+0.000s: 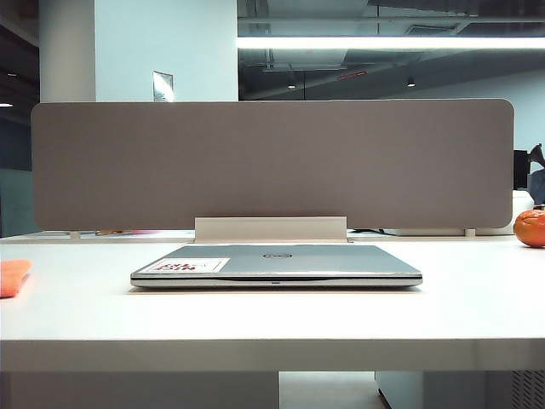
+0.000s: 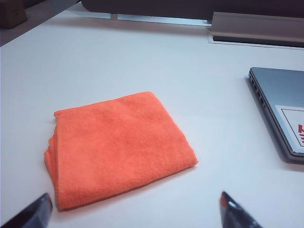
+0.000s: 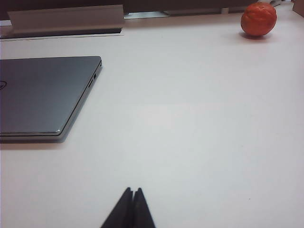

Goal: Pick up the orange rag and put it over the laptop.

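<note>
The orange rag (image 2: 118, 147) lies folded flat on the white table, and only its edge (image 1: 14, 277) shows at the far left of the exterior view. My left gripper (image 2: 135, 206) hangs open just short of the rag, its two dark fingertips (image 2: 35, 211) spread wide with nothing between them. The laptop (image 1: 277, 264) rests closed at the table's middle, its silver lid (image 3: 42, 95) bare apart from a white-and-red sticker (image 1: 180, 267). My right gripper (image 3: 132, 191) is shut with nothing in it, over bare table beside the laptop. Neither arm shows in the exterior view.
A round orange ball (image 3: 258, 19) sits at the table's far right corner (image 1: 530, 227). A grey partition panel (image 1: 272, 166) stands along the back edge behind a grey cable cover (image 1: 270, 229). The table's front edge (image 1: 272, 342) runs across the exterior view.
</note>
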